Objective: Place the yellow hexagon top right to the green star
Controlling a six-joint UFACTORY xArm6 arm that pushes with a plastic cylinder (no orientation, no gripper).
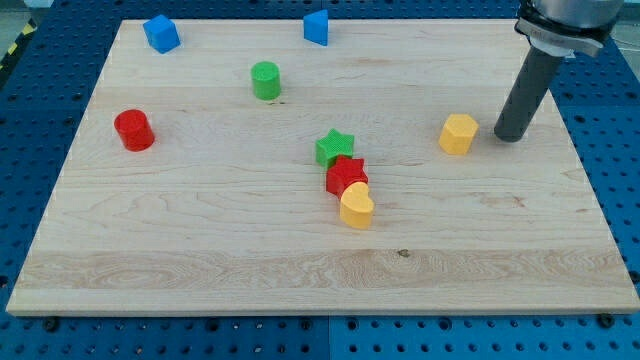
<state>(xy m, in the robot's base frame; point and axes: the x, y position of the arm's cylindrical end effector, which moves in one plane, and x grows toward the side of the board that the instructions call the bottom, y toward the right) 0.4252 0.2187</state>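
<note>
- No claw on this rig; arm ends in a straight dark rod, so wide/narrow/holding doesn't apply and nothing is held.
- my tip (509, 137) sits down on the surface (200, 250), toward the view's right edge, upper half.
- Rod rises from there up and slightly to the view's right into a grey collar at the view's top right corner.
- yellow hexagon (458, 133) is just beside my tip, on its view's-left side; a small gap shows between them, not touching.
- green star (334, 147) lies well to the view's left of the hexagon, near surface centre, only slightly lower in the view.
- So the hexagon is to the right of the star at roughly the same height, well apart from it.
- red star (346, 176) touches the green star on its lower-right side.
- yellow heart (356, 208) touches the red star from below; the three form a short chain slanting down to the view's right.
- green cylinder (265, 80) stands upper left of the green star, apart from it.
- red cylinder (133, 130) stands near the view's left edge of the surface.
- blue block (160, 33), shape unclear, at the top left corner.
- blue block with a pointed top (316, 27) at the top edge, near centre.
</note>
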